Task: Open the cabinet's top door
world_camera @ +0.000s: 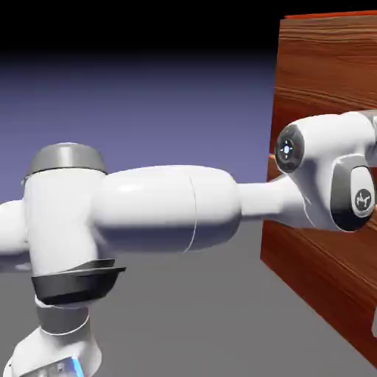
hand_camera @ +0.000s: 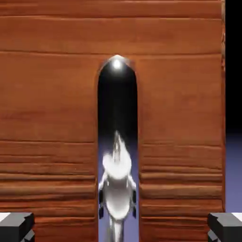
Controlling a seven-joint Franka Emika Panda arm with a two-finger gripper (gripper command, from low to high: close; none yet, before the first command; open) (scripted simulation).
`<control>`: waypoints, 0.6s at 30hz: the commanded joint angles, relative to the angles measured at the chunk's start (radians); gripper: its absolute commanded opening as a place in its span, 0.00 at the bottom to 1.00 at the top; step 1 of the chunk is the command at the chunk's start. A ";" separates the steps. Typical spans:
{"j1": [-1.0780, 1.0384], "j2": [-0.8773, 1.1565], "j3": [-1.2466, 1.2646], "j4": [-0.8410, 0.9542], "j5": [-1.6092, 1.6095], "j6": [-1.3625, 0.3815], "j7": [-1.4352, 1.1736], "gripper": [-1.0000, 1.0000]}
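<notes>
Fingertips [hand_camera: 17,227] spread wide, door handle in line between them

You have the gripper [hand_camera: 121,227] wide open, one grey tip at each lower corner of the hand view, and nothing is held. Ahead of it, the top door [hand_camera: 52,104] fills most of your view with reddish-brown wood grain. Its silver handle [hand_camera: 117,94] runs up and down the middle, rounded at the top and mirror-bright, with a white reflection low on its face. You can see it lined up with the space between the tips, and neither tip touches it. How deep it sits relative to them, you cannot tell from this angle. To the right of the door's edge, you see a strip of dark and blue-violet backdrop [hand_camera: 233,179].

From the exterior view, your white arm [world_camera: 166,210] reaches across to the cabinet [world_camera: 328,66] at the exterior view's right, its wrist [world_camera: 324,162] in front of the wood; the fingertips are out of sight there.
</notes>
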 commanded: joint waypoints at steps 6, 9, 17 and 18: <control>-0.030 0.145 -0.079 -0.038 0.078 0.111 0.048 0.00; -0.058 0.254 -0.129 -0.077 0.149 0.192 0.070 0.00; -0.233 0.543 -0.135 -0.259 0.372 0.384 0.083 0.00; -0.269 0.579 -0.120 -0.283 0.391 0.406 0.092 0.00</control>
